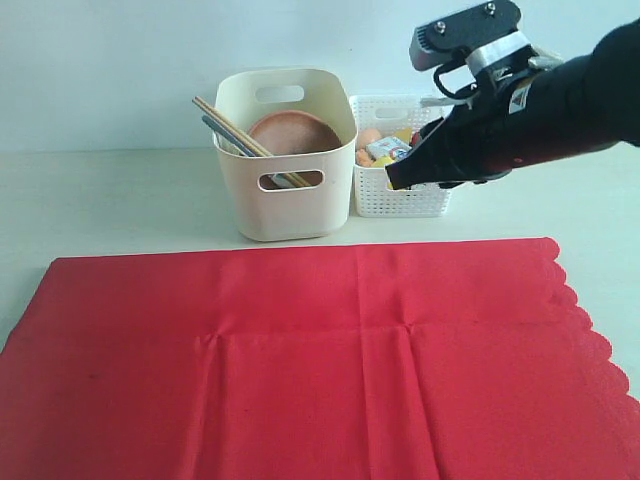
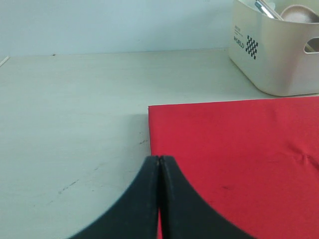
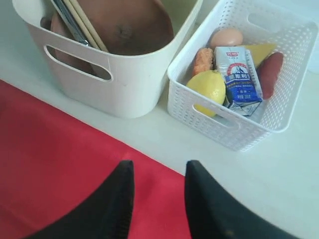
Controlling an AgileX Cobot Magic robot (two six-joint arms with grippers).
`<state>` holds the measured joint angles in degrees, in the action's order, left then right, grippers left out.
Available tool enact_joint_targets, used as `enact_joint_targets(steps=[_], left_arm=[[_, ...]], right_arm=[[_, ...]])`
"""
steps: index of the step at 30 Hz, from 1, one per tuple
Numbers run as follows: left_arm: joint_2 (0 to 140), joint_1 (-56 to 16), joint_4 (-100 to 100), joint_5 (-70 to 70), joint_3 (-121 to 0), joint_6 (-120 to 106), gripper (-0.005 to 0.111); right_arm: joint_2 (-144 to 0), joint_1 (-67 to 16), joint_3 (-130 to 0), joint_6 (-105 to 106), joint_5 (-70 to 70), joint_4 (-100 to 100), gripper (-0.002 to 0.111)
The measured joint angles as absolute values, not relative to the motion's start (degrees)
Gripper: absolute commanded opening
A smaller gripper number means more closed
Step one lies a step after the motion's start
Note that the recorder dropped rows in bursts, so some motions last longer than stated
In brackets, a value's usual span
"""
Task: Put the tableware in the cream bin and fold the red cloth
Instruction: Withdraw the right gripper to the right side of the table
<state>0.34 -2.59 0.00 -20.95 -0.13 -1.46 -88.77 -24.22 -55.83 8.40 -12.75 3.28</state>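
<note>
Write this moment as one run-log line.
tall cream plastic bin: tableware inside; plain red cloth: flat, unfolded; left gripper: shut; right gripper: open

- Bright, even, soft light fills all three views; the desk [image 1: 120, 200] and wall [image 1: 100, 70] look pale and slightly washed out.
- Shadows are faint: a thin soft one hugs the foot of the bin [image 1: 290, 215].
- The cloth [image 1: 300, 360] is a saturated red, its creases showing as slightly darker lines.
- In the wrist views the left hand [image 2: 159, 162] and right hand [image 3: 159, 169] are dark, nearly featureless shapes with soft edges.
</note>
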Motion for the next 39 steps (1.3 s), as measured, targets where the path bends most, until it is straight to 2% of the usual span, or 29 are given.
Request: enact_joint_targets(steps=[7,24,27,31,39], left_arm=[[0.34,-2.59,0.0,-20.95,-0.13,-1.46,0.0],[0.34,-2.59,0.0,-20.95,-0.13,-1.46,0.0],[0.34,-2.59,0.0,-20.95,-0.13,-1.46,0.0],[0.34,-2.59,0.0,-20.95,-0.13,-1.46,0.0],[0.34,-2.59,0.0,-20.95,-0.13,-1.46,0.0]], right_arm=[[-86.64,-24.22,-50.56,8.4,-5.3,3.07,0.03],[-69.59,-24.22,-39.68,8.15,-5.04,3.07,0.029],[-63.36,-24.22,-35.23,7.64,-5.04,3.07,0.023],[-56.03,-24.22,-29.68,7.39,-5.15,3.07,0.0],[-41.91,-24.22,-19.34,5.57,-5.15,3.07,0.0]])
